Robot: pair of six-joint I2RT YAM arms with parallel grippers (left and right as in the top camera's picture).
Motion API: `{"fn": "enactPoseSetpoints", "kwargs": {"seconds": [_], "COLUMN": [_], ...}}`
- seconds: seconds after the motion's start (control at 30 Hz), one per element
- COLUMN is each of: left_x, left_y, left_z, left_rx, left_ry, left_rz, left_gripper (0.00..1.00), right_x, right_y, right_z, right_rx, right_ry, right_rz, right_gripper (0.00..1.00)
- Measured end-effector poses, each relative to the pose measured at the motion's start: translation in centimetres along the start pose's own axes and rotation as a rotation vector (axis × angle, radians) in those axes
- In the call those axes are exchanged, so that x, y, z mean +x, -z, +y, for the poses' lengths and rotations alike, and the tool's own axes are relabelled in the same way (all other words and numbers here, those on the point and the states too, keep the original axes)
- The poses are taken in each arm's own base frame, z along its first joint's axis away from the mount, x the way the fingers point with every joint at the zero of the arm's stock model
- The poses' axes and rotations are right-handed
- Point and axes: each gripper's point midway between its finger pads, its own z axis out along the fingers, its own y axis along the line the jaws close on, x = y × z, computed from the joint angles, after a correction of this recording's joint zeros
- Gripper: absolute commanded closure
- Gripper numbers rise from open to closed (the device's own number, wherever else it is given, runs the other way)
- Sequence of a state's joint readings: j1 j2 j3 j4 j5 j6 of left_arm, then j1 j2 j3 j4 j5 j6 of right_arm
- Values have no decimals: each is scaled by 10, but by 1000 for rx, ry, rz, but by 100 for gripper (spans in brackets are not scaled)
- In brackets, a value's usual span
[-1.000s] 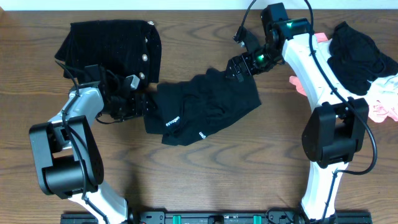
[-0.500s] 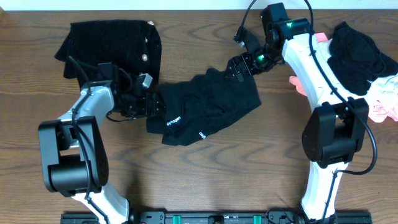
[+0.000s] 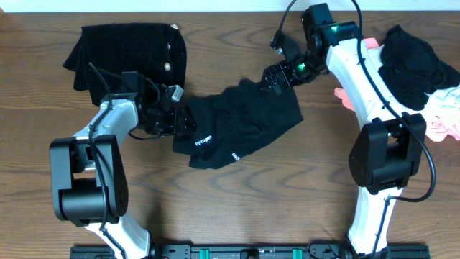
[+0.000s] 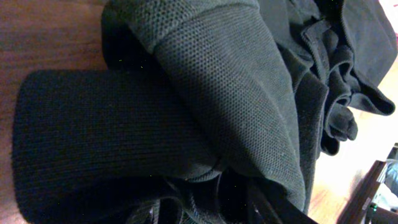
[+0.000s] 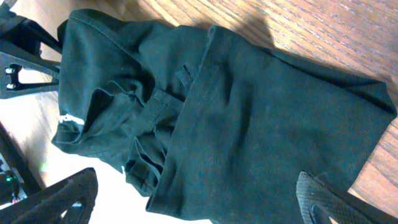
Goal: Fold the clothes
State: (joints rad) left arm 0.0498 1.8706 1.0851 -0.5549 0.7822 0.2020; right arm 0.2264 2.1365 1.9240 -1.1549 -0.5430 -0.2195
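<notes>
Black shirt (image 3: 248, 119), white logos (image 3: 203, 140) illegible; left end effector (image 3: 181, 119) state unclear, right end effector (image 3: 275, 78) spread wide.

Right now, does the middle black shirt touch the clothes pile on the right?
Apart: overhead view shows bare table between the black shirt and the pile.

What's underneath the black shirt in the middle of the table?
Only wooden table shows around the black shirt; anything beneath its bunched folds is covered.

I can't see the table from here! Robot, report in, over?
Left gripper at left edge of shirt, grip unclear. Right gripper open, over its far right corner. Shirt crumpled, unfolded. Another black garment close by left gripper.
</notes>
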Motion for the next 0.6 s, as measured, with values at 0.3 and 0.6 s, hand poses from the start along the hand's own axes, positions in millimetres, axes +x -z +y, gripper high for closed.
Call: {"fn": "enactPoseSetpoints", "kwargs": {"seconds": [0.3, 0.6], "left_x": [9, 11], "left_y": [-25, -35], "left_z": [0, 2], "left_rx": [15, 43], "left_ry": [-16, 32], "left_rz": [43, 56], "left_gripper": [67, 94], "right_x": [0, -1], "right_y": [0, 0], "right_z": [0, 0], "right_rx": [0, 0], "right_ry": [0, 2], "right_rz": [0, -2], "right_gripper": [1, 1]}}
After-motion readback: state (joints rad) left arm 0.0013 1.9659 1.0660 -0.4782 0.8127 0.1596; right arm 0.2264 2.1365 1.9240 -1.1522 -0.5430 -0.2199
